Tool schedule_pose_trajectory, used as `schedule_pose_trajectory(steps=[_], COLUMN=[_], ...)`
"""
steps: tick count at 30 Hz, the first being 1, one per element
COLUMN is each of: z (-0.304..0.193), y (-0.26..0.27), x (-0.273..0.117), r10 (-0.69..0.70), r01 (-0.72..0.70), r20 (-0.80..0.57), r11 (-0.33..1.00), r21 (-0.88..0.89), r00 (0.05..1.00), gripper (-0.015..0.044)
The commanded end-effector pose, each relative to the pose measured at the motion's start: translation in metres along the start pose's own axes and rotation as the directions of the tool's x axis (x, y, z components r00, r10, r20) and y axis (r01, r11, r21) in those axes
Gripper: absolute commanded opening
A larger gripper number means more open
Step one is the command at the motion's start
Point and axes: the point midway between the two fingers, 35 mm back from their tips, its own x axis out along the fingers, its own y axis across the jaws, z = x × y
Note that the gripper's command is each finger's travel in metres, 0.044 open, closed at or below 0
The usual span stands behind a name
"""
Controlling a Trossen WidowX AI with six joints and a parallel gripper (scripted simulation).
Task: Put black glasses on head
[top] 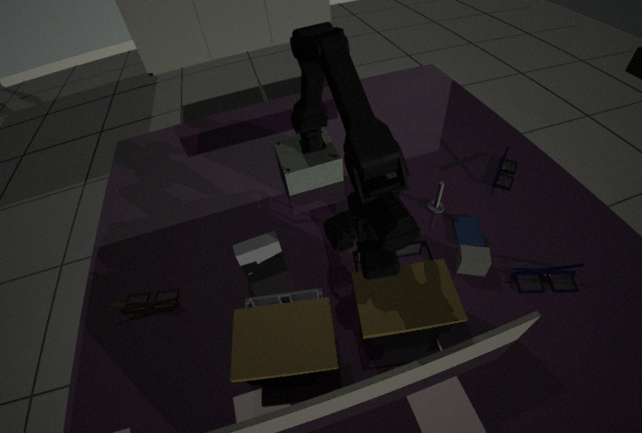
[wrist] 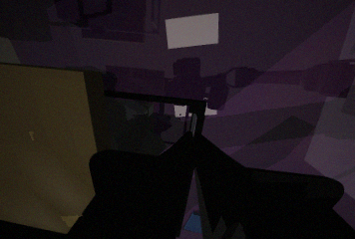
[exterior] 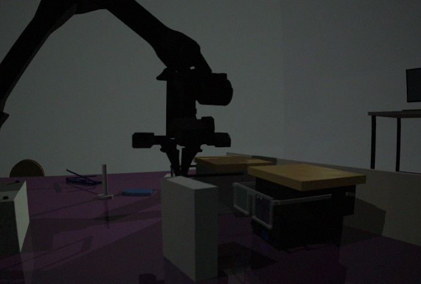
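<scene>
My gripper (exterior: pixel 183 174) (wrist: pixel 191 136) is shut on the black glasses (top: pixel 428 250) (exterior: pixel 226 174) (wrist: pixel 153 97), near the middle of their front frame. In the top view the arm hides the fingertips. The glasses are held in the air with their temples toward the far dark head (exterior: pixel 211 178), under its wooden top (top: pixel 408 306) (exterior: pixel 231 161) (wrist: pixel 41 149). One temple runs along that head's near side; whether they touch is unclear. The other dark head (exterior: pixel 298 217) wears clear glasses (top: pixel 283 299) (exterior: pixel 262 210) and has a small blue patch low down. No green tag is visible.
A tall white box (top: pixel 257 248) (exterior: pixel 178 220) stands near the heads. A grey block (top: pixel 473 260), blue box (top: pixel 468 230) (exterior: pixel 137 191) and pin stand (top: pixel 438 195) (exterior: pixel 104 180) lie to the other side. Blue glasses (top: pixel 543 281) and brown glasses (top: pixel 151 305) lie farther out. A low wall (top: pixel 398 385) runs behind the heads.
</scene>
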Motion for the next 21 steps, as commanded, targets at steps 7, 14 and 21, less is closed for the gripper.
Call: schedule_pose_trajectory(steps=[7, 14, 21], z=[0.000, 0.000, 0.000], y=[0.015, 0.022, 0.023], x=[0.000, 0.000, 0.000], r10=[0.001, 0.002, 0.002], r01=[-0.001, -0.002, -0.002], r20=[-0.002, -0.002, -0.002], r11=[1.000, 1.000, 1.000], r21=[-0.003, -0.003, -0.003], r00=[1.000, 1.000, 1.000], gripper=[0.0000, 0.0000, 0.0000])
